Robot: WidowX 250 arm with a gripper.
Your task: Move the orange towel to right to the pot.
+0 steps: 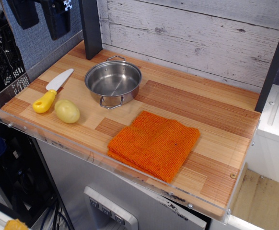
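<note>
The orange towel [153,144] lay folded on the near right of the table [216,110], apart from the pot [113,80]. The gripper [57,17] hung far left; it was wide open.

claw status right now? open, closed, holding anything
claw: only partly in frame at the top edge, but open; it holds nothing visible.

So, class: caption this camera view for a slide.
Orange towel lies near the table's front edge, steel pot behind it, knife and potato left.
</note>
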